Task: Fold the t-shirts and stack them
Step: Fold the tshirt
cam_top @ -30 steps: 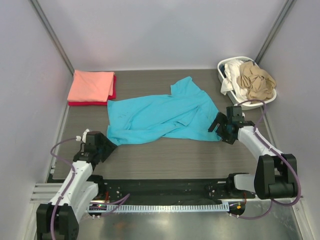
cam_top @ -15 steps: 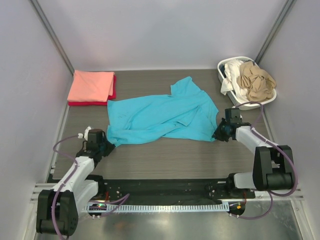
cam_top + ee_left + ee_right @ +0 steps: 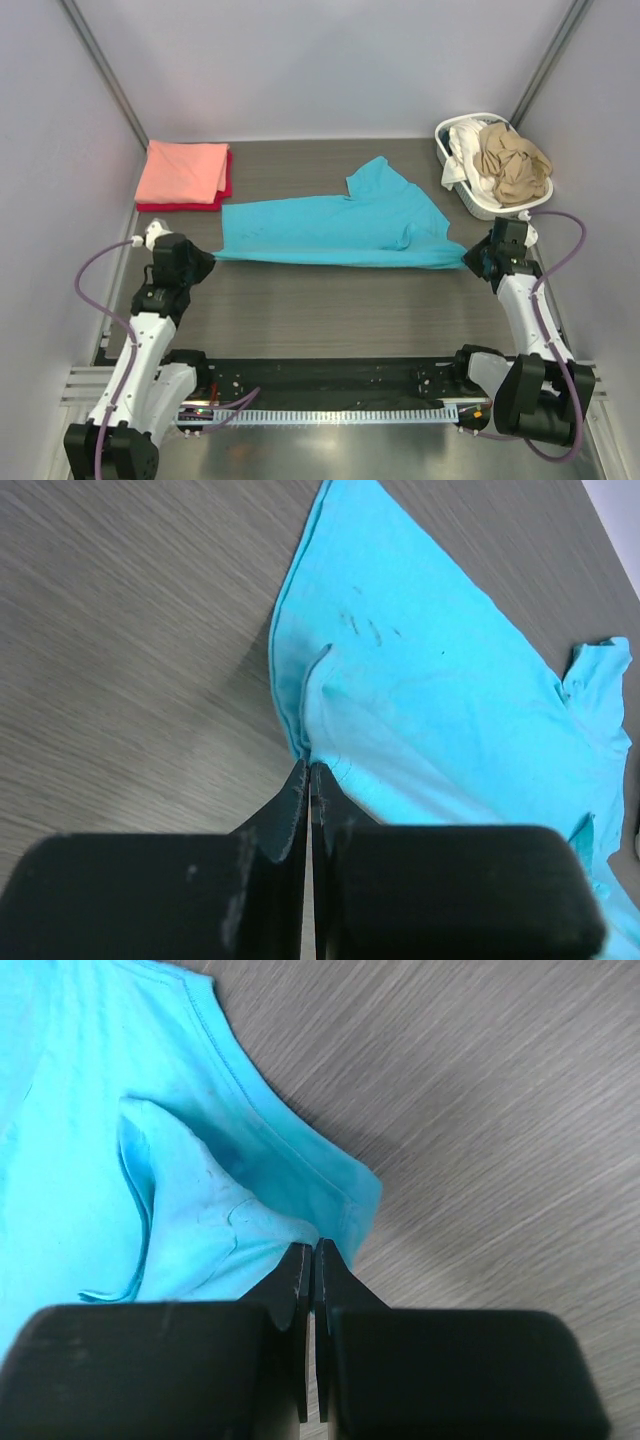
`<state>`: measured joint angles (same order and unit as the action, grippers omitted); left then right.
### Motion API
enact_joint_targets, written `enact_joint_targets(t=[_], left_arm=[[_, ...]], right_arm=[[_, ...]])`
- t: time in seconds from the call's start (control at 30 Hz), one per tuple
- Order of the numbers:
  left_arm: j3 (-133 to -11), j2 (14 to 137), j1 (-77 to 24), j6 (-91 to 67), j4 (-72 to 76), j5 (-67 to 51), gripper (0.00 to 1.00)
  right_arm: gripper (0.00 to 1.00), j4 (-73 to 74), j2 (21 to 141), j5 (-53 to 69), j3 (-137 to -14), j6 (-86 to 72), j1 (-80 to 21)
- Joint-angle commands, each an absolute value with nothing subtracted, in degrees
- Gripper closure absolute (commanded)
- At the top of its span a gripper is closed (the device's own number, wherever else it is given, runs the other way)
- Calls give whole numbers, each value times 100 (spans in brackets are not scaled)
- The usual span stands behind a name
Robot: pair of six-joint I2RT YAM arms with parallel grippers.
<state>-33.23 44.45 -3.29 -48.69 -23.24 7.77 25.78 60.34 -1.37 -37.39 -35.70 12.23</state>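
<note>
Your turquoise t-shirt lies at the middle of the table, drawn out into a long band running from 9 o'clock to 3 o'clock. The left gripper is clenched on its corner at the 9 o'clock end and the right gripper is clenched on the corner at the 3 o'clock end. Both wrist views show the black jaws pressed together with a thin pinch of hem between the tips. Treat it as light, limp knit cloth. It will sag and crease wherever you let it go slack, and it should slide easily over the smooth wood-grain surface. Your hold on stitched edge is probably the best one, since the doubled seam gives the fingers something firmer than a single layer. One short sleeve juts out toward 12 o'clock, and small folds gather near each grip. At 10 o'clock a folded salmon-pink shirt sits squarely on a red shirt. At 2 o'clock a white plastic basket holds a crumpled tan shirt and a white shirt.
</note>
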Motion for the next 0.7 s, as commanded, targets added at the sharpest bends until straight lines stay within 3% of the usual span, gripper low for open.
enact_joint_targets(t=[0.0, 0.13, 0.17, 0.2, 0.23, 0.27, 0.33, 0.43, 0.53, 0.67], left_arm=[[-3034, 4202, -272, -4886, -2821, 809, 100], [-2506, 3728, -316, -5193, -3049, 546, 100], [-2444, 3648, -438, -5273, -3032, 545, 86], [-2417, 3587, -518, -5343, -3084, 449, 71], [-2408, 3508, -527, -5492, -3102, 335, 43], [-2426, 3481, -536, -5511, -3103, 317, 33], [-2731, 3480, -527, -5354, -3234, 325, 20], [-3415, 3594, -536, -5029, -3594, 483, 15], [-3979, 3919, -527, -4344, -3796, 229, 15], [-4928, 4481, -527, -3307, -4341, 35, 14]], right_arm=[[99, 2953, 5792, -527, -3491, -3753, 1274], [99, 2953, 5669, -396, -3138, -3902, 1266], [94, 2971, 5660, -352, -3120, -3937, 1266], [71, 2988, 5617, -334, -3111, -4025, 1266], [41, 3040, 5564, -308, -3120, -4104, 1266], [26, 3041, 5503, -334, -3146, -4165, 1266], [13, 3058, 5265, -456, -3225, -4210, 1266], [10, 3006, 5063, -300, -3489, -4088, 1257], [14, 2699, 5045, 219, -3674, -3912, 1091], [17, 2391, 5534, 106, -4024, -3841, 195]])
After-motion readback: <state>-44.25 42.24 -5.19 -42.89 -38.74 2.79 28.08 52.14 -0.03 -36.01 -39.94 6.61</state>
